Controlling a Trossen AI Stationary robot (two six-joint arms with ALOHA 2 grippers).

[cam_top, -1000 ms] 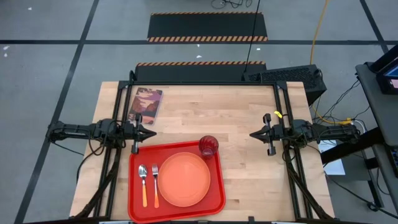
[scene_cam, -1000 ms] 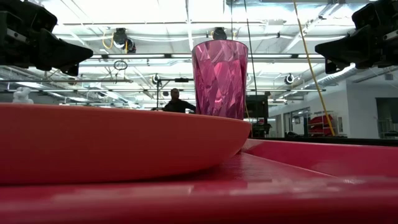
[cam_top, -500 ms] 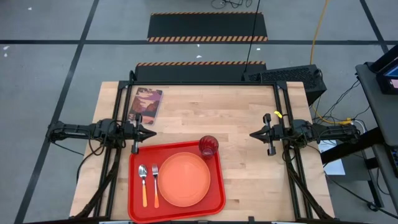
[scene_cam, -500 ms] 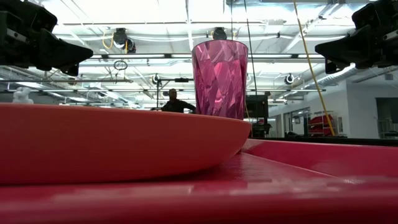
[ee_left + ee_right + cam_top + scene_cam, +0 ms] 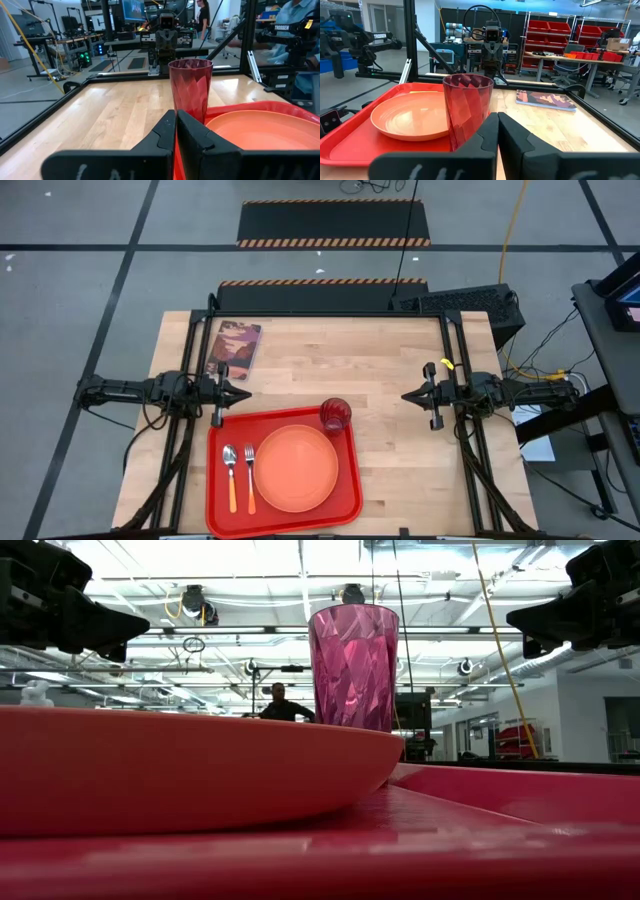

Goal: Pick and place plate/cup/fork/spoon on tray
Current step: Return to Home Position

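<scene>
The red tray (image 5: 345,502) lies at the table's near middle. On it rest the orange plate (image 5: 297,468), the fork (image 5: 249,476) and the spoon (image 5: 231,477) side by side left of the plate, and the dark-red cup (image 5: 335,414) upright at the tray's far right corner. My left gripper (image 5: 247,393) hovers shut at the table's left edge, above the tray's far left corner, pointing level toward the cup (image 5: 190,87). My right gripper (image 5: 405,394) hovers shut at the right side, pointing level toward the cup (image 5: 467,107). Neither touches anything.
A small book with a dark pictured cover (image 5: 233,348) lies at the far left of the table. Bare wood spreads between the tray and my right gripper and along the far side. A black frame rims the table. People show in the room beyond.
</scene>
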